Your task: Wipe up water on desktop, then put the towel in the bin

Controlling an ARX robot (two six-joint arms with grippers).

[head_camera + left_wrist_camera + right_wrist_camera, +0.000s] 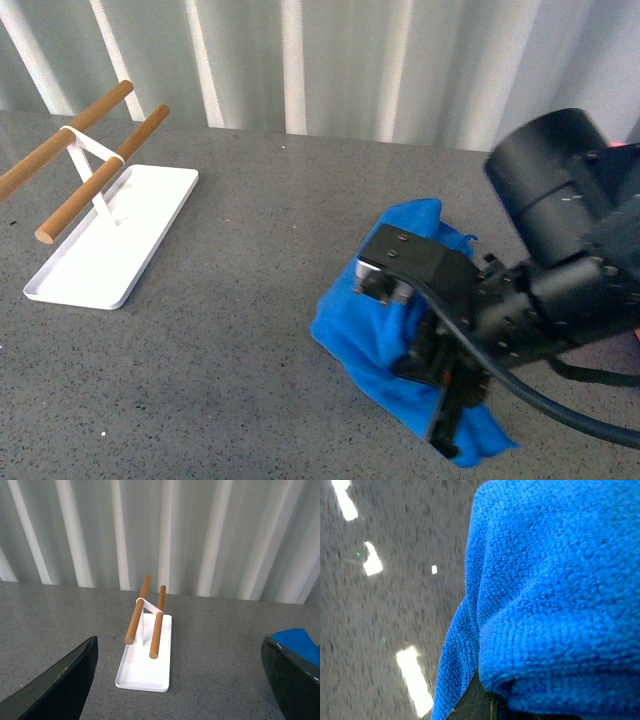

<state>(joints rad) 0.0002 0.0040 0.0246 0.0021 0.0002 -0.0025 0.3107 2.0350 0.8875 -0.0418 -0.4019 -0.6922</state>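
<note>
Right arm covering towel, jaws hidden

No text, label, brand mark, number or sign can be read in any of the three views. The towel and the white tray show only plain surfaces.
</note>
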